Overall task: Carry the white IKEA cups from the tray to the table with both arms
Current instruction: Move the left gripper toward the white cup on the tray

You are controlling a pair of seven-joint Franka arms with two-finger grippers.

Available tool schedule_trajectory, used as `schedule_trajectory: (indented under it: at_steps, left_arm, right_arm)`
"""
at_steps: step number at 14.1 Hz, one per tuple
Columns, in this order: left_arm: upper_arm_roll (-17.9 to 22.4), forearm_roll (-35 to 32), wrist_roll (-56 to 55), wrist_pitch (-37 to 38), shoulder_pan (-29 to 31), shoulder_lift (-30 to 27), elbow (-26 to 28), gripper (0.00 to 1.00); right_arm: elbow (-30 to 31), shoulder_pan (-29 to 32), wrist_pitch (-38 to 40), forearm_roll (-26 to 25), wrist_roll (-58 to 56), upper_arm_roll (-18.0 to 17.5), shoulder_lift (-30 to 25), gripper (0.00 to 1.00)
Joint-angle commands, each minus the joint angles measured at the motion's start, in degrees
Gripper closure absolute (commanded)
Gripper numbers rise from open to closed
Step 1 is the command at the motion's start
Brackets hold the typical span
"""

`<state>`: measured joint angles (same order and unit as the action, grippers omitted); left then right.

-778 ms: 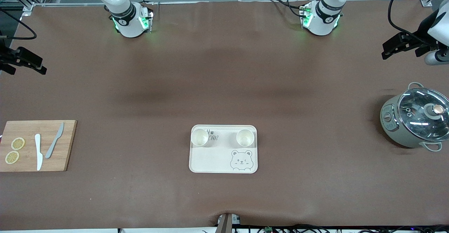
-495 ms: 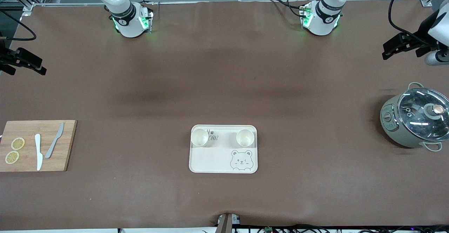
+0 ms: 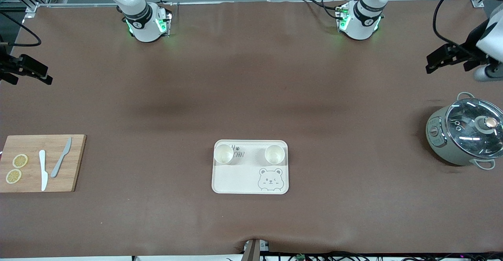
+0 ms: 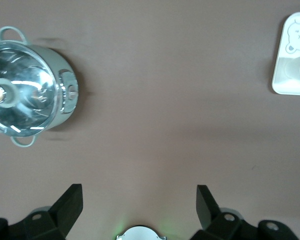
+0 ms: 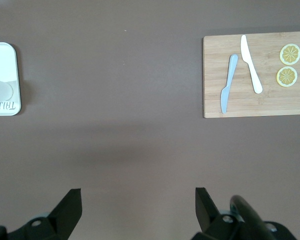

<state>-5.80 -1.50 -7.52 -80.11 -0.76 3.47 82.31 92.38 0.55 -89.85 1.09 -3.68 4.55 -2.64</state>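
Two white IKEA cups stand upright on a cream bear tray, along the tray's edge farther from the front camera. One cup is toward the right arm's end, the other cup toward the left arm's end. My left gripper hangs open and empty over bare table near the pot, well away from the tray. My right gripper hangs open and empty over bare table at the other end. In the wrist views the left gripper and right gripper show wide gaps, with the tray at the picture edge.
A grey-green pot with a glass lid sits at the left arm's end. A wooden cutting board at the right arm's end carries two knives and two lemon slices. Brown table stretches between the tray and both ends.
Only the left gripper has drifted slightly at its end of the table. The cups and tray have not moved.
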Motion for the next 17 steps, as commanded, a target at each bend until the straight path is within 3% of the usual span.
schedule_trajectory:
  at_steps: [1,7,17]
  left_arm:
    - [-0.9,-1.4,-4.6,-0.1,-3.4,5.4,-3.2,0.0]
    - [-1.2,-1.2,-22.9,-10.5,-13.1,14.8,-3.0,0.0]
    - [-1.3,-1.0,-23.9,-27.6,-18.8,27.2,-3.1,0.0]
  right_arm:
    - [-0.8,1.0,0.3,0.9,0.1,-0.6,0.4,0.0]
    - [-0.9,0.9,0.6,0.8,-0.2,-0.6,1.9,0.0]
    - [-1.4,1.0,0.5,0.0,-0.9,-0.7,6.9,0.0]
